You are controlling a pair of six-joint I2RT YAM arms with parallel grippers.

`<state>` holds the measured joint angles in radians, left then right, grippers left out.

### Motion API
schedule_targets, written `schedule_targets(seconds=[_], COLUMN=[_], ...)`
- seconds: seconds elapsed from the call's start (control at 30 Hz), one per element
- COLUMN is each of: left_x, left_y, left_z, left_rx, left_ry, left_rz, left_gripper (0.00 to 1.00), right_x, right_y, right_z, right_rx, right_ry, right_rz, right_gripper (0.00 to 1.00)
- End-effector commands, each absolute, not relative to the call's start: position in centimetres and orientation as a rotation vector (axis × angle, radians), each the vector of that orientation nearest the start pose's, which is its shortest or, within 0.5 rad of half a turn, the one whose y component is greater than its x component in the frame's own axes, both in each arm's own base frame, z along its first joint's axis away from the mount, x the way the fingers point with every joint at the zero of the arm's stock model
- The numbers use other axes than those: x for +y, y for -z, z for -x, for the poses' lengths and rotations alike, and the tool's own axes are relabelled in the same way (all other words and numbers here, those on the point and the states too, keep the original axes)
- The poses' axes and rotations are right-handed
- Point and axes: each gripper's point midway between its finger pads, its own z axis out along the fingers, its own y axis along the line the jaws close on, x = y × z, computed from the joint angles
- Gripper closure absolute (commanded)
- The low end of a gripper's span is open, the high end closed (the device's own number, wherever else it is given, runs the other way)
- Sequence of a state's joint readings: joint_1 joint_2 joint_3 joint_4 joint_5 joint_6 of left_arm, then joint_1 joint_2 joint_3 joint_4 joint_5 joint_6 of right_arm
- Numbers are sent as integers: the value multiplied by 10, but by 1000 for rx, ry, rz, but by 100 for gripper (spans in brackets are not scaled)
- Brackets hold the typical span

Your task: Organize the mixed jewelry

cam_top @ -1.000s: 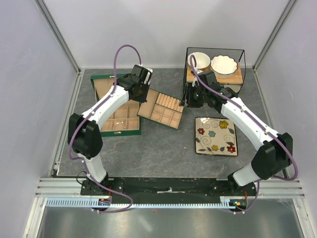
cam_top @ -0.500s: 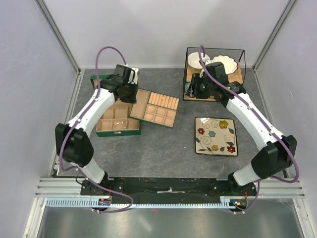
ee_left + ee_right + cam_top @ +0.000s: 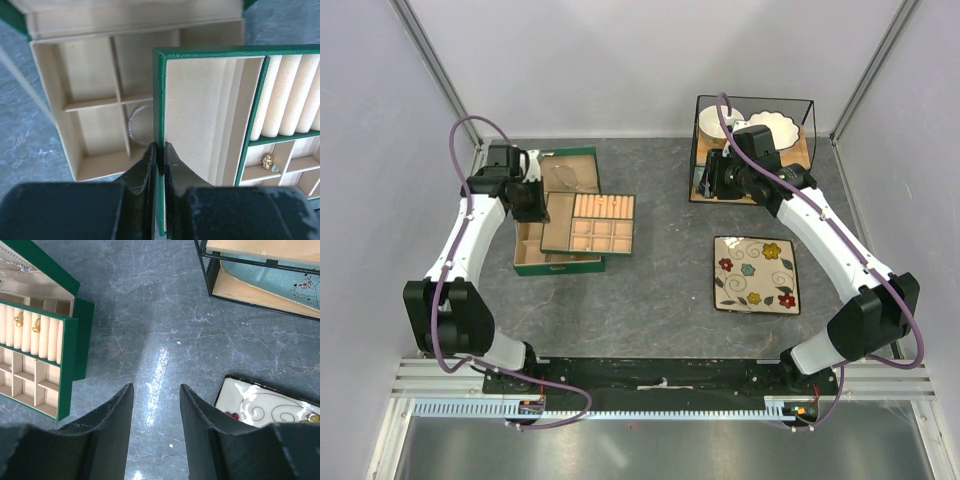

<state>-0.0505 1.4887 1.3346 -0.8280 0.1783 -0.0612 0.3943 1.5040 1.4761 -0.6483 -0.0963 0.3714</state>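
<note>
Bangle point(image 3: 136, 123) half hidden behind tray point(image 3: 159, 100), its rim pinched by left hand point(image 3: 159, 148); right hand point(image 3: 156, 390) half-open, empty.

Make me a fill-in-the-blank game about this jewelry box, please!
The left gripper pinches the ____ rim of the tray.
The right gripper is open and holds ____.
The bangle in the box is coloured ____.
Missing words: green, nothing, silver.
</note>
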Motion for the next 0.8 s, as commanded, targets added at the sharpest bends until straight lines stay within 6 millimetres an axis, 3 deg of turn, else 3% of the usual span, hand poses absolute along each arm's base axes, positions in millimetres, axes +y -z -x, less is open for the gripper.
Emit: schedule_targets(seconds=[0.0, 0.17, 0.37, 0.77], left_x=[-30, 3, 25, 48], left_y=[-176, -168, -157, -133], left_z=[-339, -337, -343, -366], left_rx=[2522, 2538, 2545, 2562], left_ry=[280, 231, 198, 193], left_rz=[-88, -42, -19, -3], left_gripper=[98, 98, 99, 98], right_x=[188, 188, 189, 188], right_y=[-264, -257, -251, -243], right_z=[-379, -378, -378, -376], right_rx=[2234, 2245, 2255, 2265], right_ry=[-511, -513, -519, -512], right_rz=[86, 90, 89, 97], right_gripper=[50, 51, 51, 51])
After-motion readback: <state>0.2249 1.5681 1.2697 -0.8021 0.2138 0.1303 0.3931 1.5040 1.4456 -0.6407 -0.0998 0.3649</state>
